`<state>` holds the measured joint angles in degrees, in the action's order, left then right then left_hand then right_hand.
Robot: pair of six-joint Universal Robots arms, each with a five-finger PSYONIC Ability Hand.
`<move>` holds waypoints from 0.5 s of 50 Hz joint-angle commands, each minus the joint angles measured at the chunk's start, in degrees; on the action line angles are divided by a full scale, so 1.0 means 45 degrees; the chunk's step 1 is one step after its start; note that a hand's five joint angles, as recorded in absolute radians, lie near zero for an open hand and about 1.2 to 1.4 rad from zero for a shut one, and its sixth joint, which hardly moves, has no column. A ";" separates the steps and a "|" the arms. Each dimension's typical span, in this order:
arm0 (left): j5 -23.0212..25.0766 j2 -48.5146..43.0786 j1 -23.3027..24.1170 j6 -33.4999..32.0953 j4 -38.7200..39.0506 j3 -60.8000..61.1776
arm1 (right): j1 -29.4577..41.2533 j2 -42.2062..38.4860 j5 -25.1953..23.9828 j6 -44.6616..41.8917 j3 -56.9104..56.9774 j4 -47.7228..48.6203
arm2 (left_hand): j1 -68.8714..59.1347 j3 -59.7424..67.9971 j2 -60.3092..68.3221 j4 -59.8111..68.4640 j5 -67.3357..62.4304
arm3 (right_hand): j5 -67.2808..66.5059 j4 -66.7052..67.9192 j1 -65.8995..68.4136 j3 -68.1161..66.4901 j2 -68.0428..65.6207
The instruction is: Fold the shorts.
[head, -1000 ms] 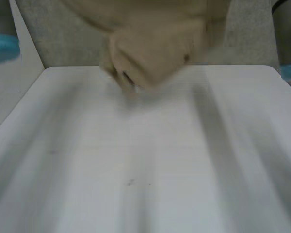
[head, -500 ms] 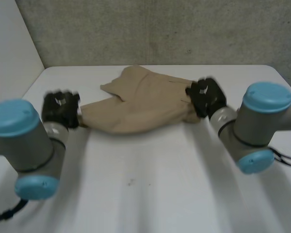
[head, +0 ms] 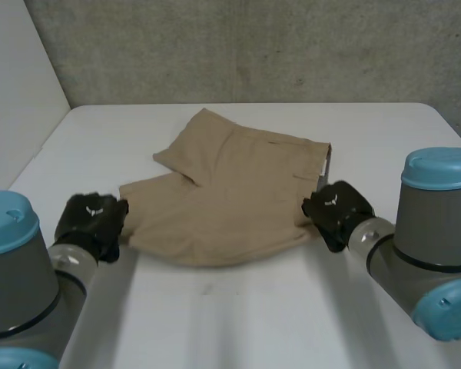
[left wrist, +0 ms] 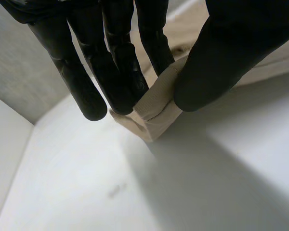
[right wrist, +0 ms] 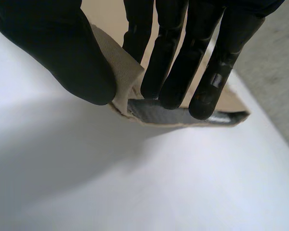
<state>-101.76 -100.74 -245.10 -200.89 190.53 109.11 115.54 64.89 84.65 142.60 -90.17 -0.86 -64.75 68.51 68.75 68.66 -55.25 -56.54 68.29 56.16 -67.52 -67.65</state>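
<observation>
Pinching shorts [head: 223, 200]: L hand [head: 88, 223], R hand [head: 336, 209]

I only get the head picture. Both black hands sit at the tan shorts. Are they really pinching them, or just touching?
Observer: The left hand is pinching. Its wrist view shows a folded corner of the shorts caught between the thumb and the fingers.
Operator: And the other one?
Observer: The right hand pinches too. In its wrist view the thumb is on one side of the cloth edge and the fingers on the other.
Operator: Anything inside that edge?
Observer: Yes, the pinched edge gapes a little and shows a grey lining, just over the white table.
</observation>
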 commanded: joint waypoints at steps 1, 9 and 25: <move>0.0132 0.0804 0.0539 -0.0962 -0.2357 0.0968 | -0.0129 0.0772 -0.0022 -0.1064 -0.0840 -0.2344 | -0.3389 0.2553 0.2500 0.2521 -0.3278 | -0.2992 0.2603 0.5298 -0.2774 -0.2744; 0.0736 0.3342 0.1341 -0.2369 -0.6360 0.1496 | -0.0148 0.2824 -0.0256 -0.3210 -0.2519 -0.5488 | -0.3389 0.2553 0.2500 0.2521 -0.3278 | -0.2992 0.2603 0.5298 -0.2774 -0.2744; 0.3062 0.1395 -0.0632 -0.3561 -0.5333 -0.1156 | -0.1418 0.3122 -0.2463 -0.2378 -0.1314 -0.6003 | -0.3389 0.2553 0.2500 0.2521 -0.3278 | -0.2992 0.2603 0.5298 -0.2774 -0.2744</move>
<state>-87.85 -84.41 -245.62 -215.12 156.42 111.76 111.20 82.15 76.53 123.13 -102.97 -34.50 -64.75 68.52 68.79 68.66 -55.25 -56.54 68.29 56.16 -67.52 -67.66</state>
